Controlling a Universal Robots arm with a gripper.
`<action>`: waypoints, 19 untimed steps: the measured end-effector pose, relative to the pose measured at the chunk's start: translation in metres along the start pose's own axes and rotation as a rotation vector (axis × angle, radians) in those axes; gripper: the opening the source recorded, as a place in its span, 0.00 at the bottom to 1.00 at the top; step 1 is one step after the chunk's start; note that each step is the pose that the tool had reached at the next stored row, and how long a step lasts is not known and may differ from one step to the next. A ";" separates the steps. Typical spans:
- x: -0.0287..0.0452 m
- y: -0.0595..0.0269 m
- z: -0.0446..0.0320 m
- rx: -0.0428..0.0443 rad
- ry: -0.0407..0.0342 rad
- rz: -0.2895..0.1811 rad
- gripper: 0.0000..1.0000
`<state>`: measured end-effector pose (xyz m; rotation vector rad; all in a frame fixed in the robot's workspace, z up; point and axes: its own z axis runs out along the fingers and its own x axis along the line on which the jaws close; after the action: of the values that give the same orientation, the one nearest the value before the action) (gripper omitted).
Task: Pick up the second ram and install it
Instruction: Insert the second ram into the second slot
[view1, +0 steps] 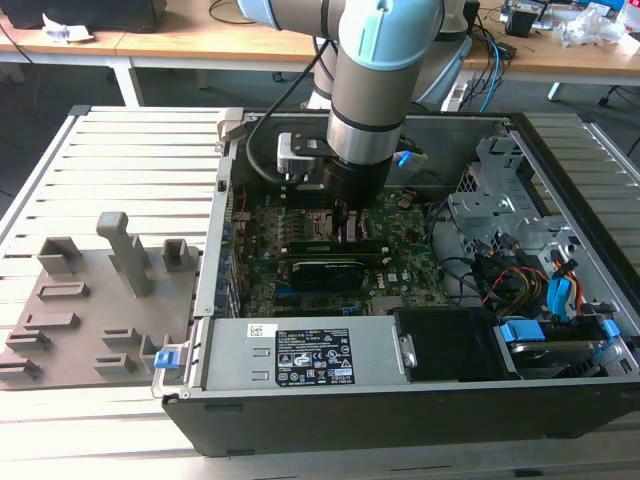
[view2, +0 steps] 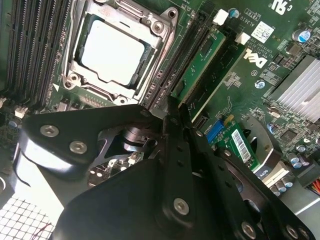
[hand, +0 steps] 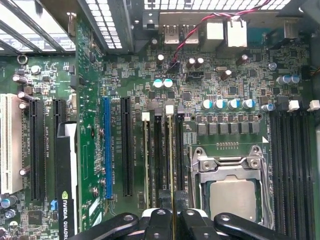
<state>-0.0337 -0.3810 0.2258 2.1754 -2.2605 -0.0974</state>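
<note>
While the pincer (hand: 172, 220) stands closed on the second ram (hand: 171, 165), the stick sits edge-on in a motherboard (hand: 130, 80) slot beside the CPU socket (hand: 232, 192). Pick-up done; full seating and latching unconfirmed.

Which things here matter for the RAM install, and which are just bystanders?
Job: second ram, edge-on in the hand, at the motherboard slots beside the CPU socket.
Bystanders: graphics card, power supply, grey fixture plate.
</note>
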 end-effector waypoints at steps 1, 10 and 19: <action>0.0000 0.0000 0.0001 -0.0002 -0.0014 0.000 0.14; 0.0002 -0.0002 0.0042 -0.0003 -0.0018 0.000 0.14; 0.0000 -0.0002 0.0016 -0.0002 -0.0019 0.000 0.21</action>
<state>-0.0336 -0.3810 0.2242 2.1762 -2.2613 -0.0998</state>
